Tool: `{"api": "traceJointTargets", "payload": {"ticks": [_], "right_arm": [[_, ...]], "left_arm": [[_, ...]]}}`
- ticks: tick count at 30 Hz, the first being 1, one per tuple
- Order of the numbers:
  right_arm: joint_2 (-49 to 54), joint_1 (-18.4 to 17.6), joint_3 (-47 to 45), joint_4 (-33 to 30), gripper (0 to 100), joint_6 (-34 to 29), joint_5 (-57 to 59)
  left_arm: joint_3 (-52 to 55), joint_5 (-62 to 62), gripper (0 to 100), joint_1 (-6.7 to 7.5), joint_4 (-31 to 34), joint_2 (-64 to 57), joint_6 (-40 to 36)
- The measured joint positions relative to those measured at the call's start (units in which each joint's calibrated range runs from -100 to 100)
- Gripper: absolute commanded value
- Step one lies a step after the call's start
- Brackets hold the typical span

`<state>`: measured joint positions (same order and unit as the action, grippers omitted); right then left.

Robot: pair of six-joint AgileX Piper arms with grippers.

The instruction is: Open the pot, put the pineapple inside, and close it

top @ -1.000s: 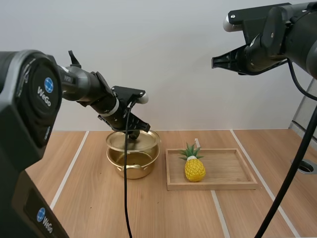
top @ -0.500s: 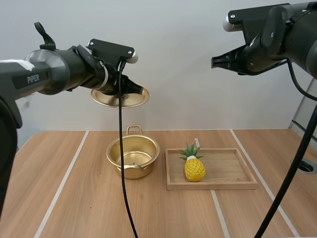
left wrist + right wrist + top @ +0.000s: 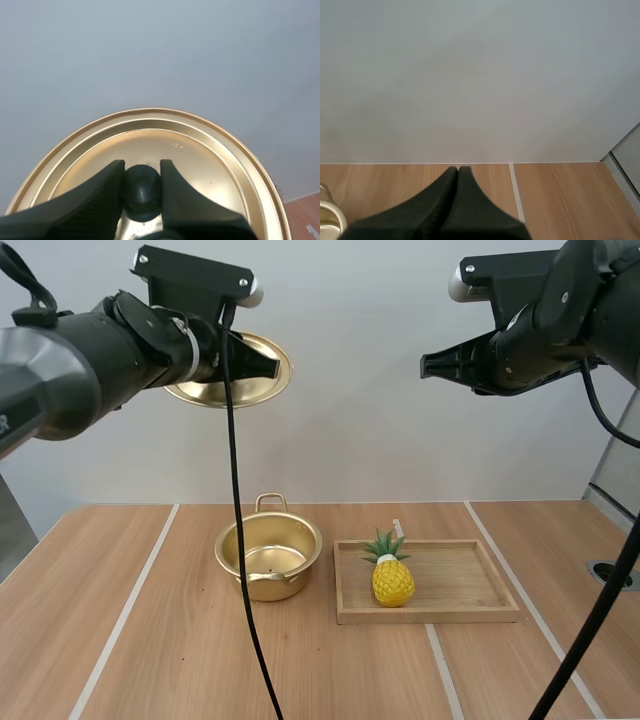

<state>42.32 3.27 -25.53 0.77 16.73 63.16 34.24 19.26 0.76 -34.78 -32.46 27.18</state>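
The gold pot (image 3: 268, 557) stands open on the table, left of a wooden tray (image 3: 460, 612). A yellow pineapple (image 3: 393, 576) with a green crown stands upright at the tray's left end. High above the pot, my left gripper (image 3: 262, 362) is shut on the black knob (image 3: 142, 186) of the gold lid (image 3: 232, 372), which is tilted with its top showing (image 3: 200, 165). My right gripper (image 3: 428, 366) hangs high above the tray, its fingers (image 3: 454, 176) lying together as one wedge with nothing held.
Pale seams cross the wooden table (image 3: 150, 640). A round grommet hole (image 3: 612, 575) sits near the right edge. One pot handle (image 3: 326, 210) shows beside my right fingers.
My left gripper has lifted the lid off the pot and carried it up and slightly left, well above the table. The right arm has barely moved.
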Motion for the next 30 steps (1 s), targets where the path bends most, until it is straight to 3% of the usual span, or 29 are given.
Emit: {"api": "traceJointTargets", "payload": {"ticks": [11,23,30], "right_arm": [[0.00,0.00,0.00,10.51,0,7.47,5.28],[0.00,0.00,0.00,13.05,0,10.74,10.22],[0.00,0.00,0.00,20.68,0,18.18,16.63]], "left_arm": [[0.00,-5.26,0,0.00,-0.50,-9.87,0.00],[-10.00,-8.54,0,0.00,-0.53,-16.48,0.00],[-11.24,-9.14,0,0.00,-0.90,-16.77,0.00]]}}
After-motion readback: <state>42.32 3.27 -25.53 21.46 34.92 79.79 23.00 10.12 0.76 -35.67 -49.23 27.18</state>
